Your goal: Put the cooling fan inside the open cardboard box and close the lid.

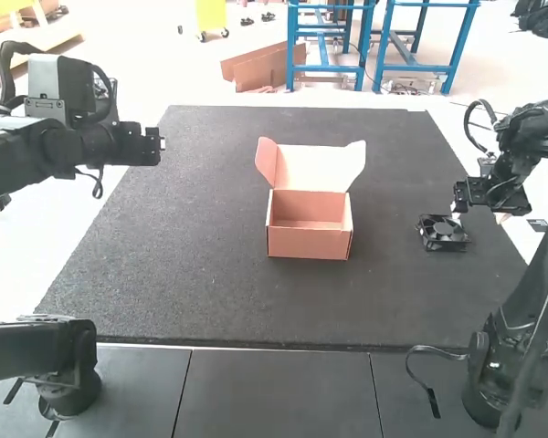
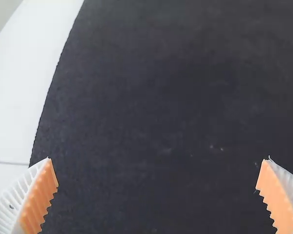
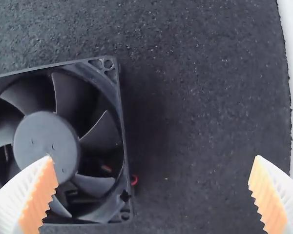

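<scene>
Nothing done yet. Black rubber mat (image 1: 210,228) covers the table. Brown open cardboard box (image 1: 309,235) sits mid-mat, mouth up, lid flap standing at its far side, long axis running left-right. Black square plastic cooling fan (image 1: 442,233) lies flat on the mat right of the box, well apart, hub and blades facing up. It's square, so no real long axis; edges slightly skewed to the mat edge. Right gripper (image 3: 151,170) hangs over the fan, spread wide, holding nothing, one finger above the hub, the other above bare mat. Left gripper (image 2: 156,168) spread wide over bare mat, far left. Left to do: grasp, place, close lid.
</scene>
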Tool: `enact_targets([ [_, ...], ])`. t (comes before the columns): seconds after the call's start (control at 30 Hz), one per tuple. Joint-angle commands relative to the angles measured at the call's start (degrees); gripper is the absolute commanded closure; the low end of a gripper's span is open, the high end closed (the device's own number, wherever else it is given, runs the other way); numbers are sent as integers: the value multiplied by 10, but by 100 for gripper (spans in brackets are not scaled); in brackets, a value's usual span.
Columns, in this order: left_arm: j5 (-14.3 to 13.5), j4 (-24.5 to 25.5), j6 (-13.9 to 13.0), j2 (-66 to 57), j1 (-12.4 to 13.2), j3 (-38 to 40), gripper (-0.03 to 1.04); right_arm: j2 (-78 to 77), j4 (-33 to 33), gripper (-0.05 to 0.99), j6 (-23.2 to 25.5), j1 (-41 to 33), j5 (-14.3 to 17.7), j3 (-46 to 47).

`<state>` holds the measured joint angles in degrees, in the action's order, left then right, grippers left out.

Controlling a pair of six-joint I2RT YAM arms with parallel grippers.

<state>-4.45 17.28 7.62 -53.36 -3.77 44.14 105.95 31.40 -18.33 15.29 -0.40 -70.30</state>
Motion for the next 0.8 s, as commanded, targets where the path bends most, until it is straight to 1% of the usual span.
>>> enact_targets([
  [0.0, 5, -6, 5, -2, -4, 20, 4, 15, 0, 3, 16, 12, 5, -26],
  [0.13, 4, -2, 5, -2, -4, 22, 4, 25, -4, 3, 21, 15, 8, -28],
  [0.23, 4, -2, 6, -2, -4, 20, 4, 29, -18, 3, 25, 15, 40, -26],
  [0.33, 3, -3, 6, -2, -2, 18, 4, 32, -18, 3, 25, 12, 53, -32],
  [0.57, 3, 2, 7, 3, -1, 18, 4, 45, -16, 3, 26, 11, 56, -33],
  [0.77, 2, 2, 9, 4, 0, 22, 4, 60, -18, 3, 29, 11, 66, -29],
])
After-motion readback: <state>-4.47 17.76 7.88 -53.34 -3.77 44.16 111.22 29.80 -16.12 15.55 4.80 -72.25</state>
